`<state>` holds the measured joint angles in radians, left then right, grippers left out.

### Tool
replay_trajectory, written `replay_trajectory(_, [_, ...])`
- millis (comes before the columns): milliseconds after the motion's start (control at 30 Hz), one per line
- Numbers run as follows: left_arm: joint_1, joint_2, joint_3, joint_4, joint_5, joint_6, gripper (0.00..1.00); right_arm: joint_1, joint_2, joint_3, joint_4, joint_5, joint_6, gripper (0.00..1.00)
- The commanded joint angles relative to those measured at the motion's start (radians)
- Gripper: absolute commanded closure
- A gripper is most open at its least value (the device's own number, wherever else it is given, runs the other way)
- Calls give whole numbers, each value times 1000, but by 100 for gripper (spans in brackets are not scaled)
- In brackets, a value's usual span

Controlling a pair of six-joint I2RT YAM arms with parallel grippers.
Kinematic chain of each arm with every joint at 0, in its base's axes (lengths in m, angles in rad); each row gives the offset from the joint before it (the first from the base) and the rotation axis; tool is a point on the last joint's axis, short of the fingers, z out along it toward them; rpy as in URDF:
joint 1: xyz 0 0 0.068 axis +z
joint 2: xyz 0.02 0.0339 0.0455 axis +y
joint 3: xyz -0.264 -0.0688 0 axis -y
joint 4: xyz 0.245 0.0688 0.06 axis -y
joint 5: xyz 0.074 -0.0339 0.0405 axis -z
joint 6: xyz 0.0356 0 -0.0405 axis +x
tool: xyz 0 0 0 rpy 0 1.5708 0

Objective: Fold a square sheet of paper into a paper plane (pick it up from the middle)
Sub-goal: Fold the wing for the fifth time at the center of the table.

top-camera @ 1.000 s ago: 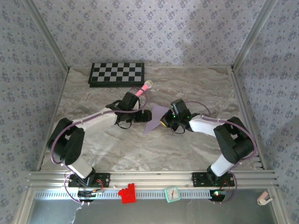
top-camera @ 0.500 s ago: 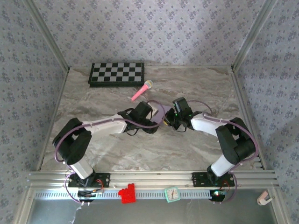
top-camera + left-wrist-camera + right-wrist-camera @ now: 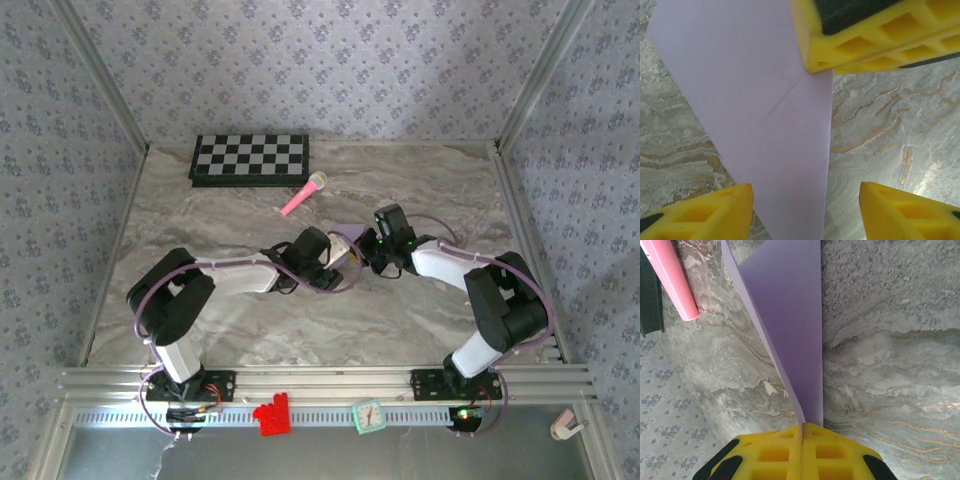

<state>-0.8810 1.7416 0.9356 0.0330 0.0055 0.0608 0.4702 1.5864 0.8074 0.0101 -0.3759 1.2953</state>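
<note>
Paper (image 3: pixel 790 315) creased, folds left to make — our right gripper (image 3: pixel 802 429) pinches it at bottom centre, left gripper (image 3: pixel 805 200) spread around it.

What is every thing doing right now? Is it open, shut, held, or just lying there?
lavender paper: folded and creased, pinched at one end by the right pincer.
right pincer: shut on the paper.
left pincer: open, with the paper between its fingers.
pink toy microphone: lying on its side, nothing touching it.
checkered board: lying flat, nothing touching it.
</note>
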Motion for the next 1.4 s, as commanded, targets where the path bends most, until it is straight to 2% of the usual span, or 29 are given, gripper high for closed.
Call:
replay_trajectory(0, [-7,18,-3,51,-10,63,46,-7,-21,31,-14,-21,21,96])
replay_trajectory(267, [-8,19,-37,71,12,69,59,-18,-16,32,-27,-31,24,95])
replay_trajectory(933, [-8,32,-51,91,54,79,83,-26,-16,33,-48,-43,29,93])
replay_trajectory(1033, [-8,29,-49,88,60,79,87,-30,-15,36,-63,-44,18,84])
replay_trajectory(1200, [-7,27,-49,88,61,82,88,-29,3,53,-119,-41,-8,62])
replay_trajectory(1367, [-7,30,-47,86,72,79,90,-28,31,75,-147,-46,-24,54])
